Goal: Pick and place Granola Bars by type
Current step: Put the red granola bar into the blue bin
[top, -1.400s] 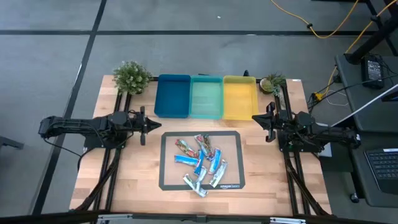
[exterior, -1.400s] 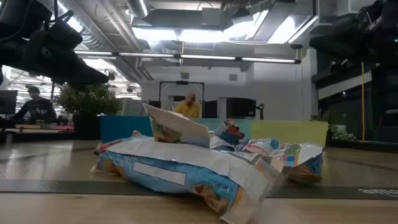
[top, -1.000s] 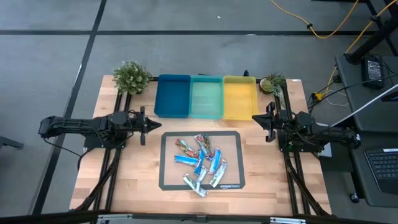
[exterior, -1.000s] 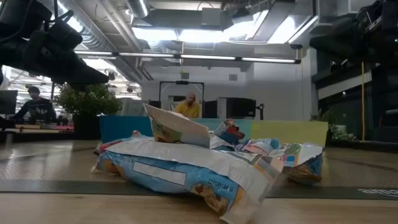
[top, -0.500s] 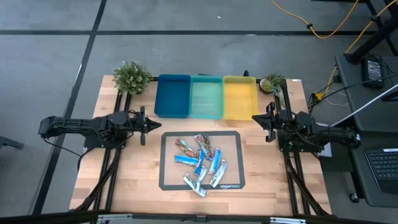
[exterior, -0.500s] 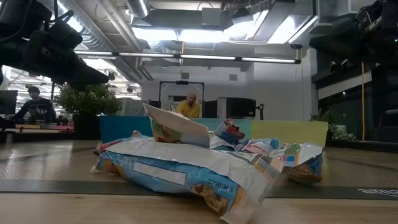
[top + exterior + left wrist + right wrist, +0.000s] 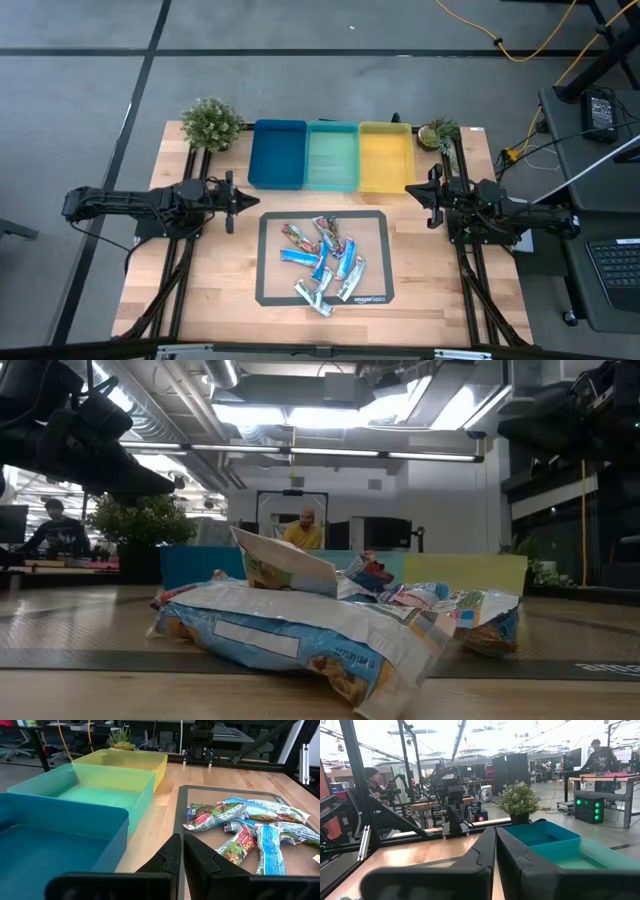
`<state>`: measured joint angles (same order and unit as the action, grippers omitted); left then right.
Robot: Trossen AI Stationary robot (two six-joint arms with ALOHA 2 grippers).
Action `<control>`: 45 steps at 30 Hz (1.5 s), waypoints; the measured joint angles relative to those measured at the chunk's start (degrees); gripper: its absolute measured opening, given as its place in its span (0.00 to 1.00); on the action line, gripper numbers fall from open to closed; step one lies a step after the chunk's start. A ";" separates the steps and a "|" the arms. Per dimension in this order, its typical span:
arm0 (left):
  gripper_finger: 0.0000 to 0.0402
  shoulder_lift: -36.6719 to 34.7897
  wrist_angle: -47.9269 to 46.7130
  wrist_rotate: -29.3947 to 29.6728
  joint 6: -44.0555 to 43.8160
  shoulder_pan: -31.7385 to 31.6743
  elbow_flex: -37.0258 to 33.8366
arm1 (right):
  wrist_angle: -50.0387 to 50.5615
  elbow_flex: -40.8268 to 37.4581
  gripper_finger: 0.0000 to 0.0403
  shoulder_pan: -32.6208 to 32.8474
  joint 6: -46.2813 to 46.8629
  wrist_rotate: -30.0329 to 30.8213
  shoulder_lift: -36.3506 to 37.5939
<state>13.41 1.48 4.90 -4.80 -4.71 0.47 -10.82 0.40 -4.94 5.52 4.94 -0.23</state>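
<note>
- Table (image 7: 200,280): wooden top carrying a dark mat (image 7: 270,290), printed "amazonbasics" on its near edge, as far as it can be read.
- Bins: blue bin (image 7: 277,155), teal bin (image 7: 331,157) and yellow bin (image 7: 385,157), in a row behind the mat.
- Left gripper (image 7: 243,201): clenched, empty, just beside the mat's left corner.
- Right gripper (image 7: 413,189): clenched, empty, near the mat's right corner.
- Granola bars (image 7: 322,262): heaped on the mat between both grippers, long axes mixed; the left gripper seems slightly nearer.
</note>
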 joint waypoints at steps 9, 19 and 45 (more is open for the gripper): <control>0.03 0.00 0.00 0.00 0.00 -0.01 0.01 | -0.01 -0.01 0.05 0.00 0.00 -0.01 0.00; 0.02 0.00 0.00 -0.02 0.00 -0.02 0.02 | -0.01 0.00 0.05 0.01 0.01 0.00 0.00; 0.01 -0.02 16.77 6.11 -1.59 -0.02 0.00 | -15.11 0.00 0.05 -0.01 9.48 3.29 0.02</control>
<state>13.39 18.25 11.01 -6.39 -4.73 0.47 -25.93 0.40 -4.95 14.99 8.22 -0.21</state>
